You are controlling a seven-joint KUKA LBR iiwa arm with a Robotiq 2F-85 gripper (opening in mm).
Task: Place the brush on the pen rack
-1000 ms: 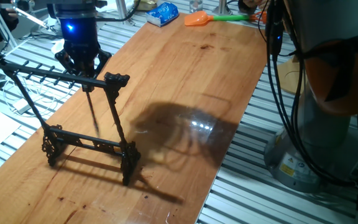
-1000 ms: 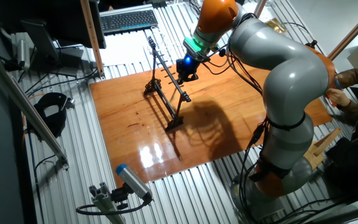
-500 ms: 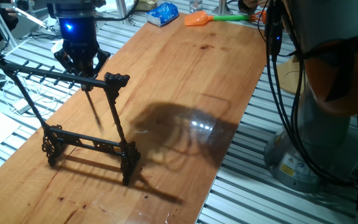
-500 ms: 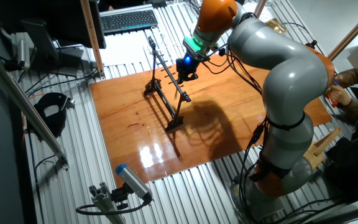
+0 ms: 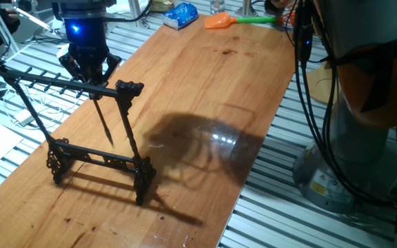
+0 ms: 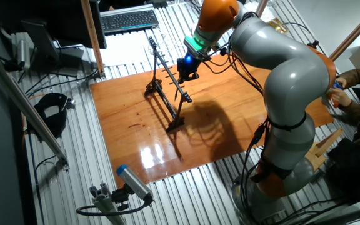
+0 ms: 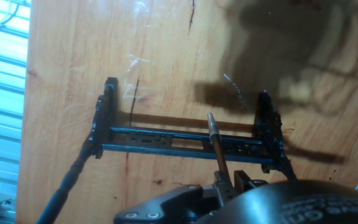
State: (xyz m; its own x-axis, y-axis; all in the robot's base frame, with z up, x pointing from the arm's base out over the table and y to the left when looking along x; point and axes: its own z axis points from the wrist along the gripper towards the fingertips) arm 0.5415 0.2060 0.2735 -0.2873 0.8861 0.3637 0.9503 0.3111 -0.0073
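Note:
The pen rack [image 5: 119, 88] is a black frame with a pegged top bar. It stands upright on the left of the wooden table [image 5: 212, 83]. It also shows in the other fixed view [image 6: 165, 94] and in the hand view [image 7: 166, 141]. My gripper [image 5: 92, 81] is just above and behind the top bar, near its right end. It is shut on the brush [image 5: 103, 118]. The brush is a thin shaft that hangs tip down, slightly tilted, behind the bar and above the lower rail. In the hand view the brush [image 7: 215, 144] points from my gripper [image 7: 227, 182] across the lower rail.
An orange scoop with a green handle [image 5: 220, 21] and a blue packet [image 5: 181, 15] lie at the table's far end. A keyboard [image 6: 129, 20] sits beyond the rack. The arm's base [image 5: 353, 151] and cables [image 5: 307, 76] stand off the right edge.
My gripper and the brush have shifted very slightly by the top bar. The rack has not moved.

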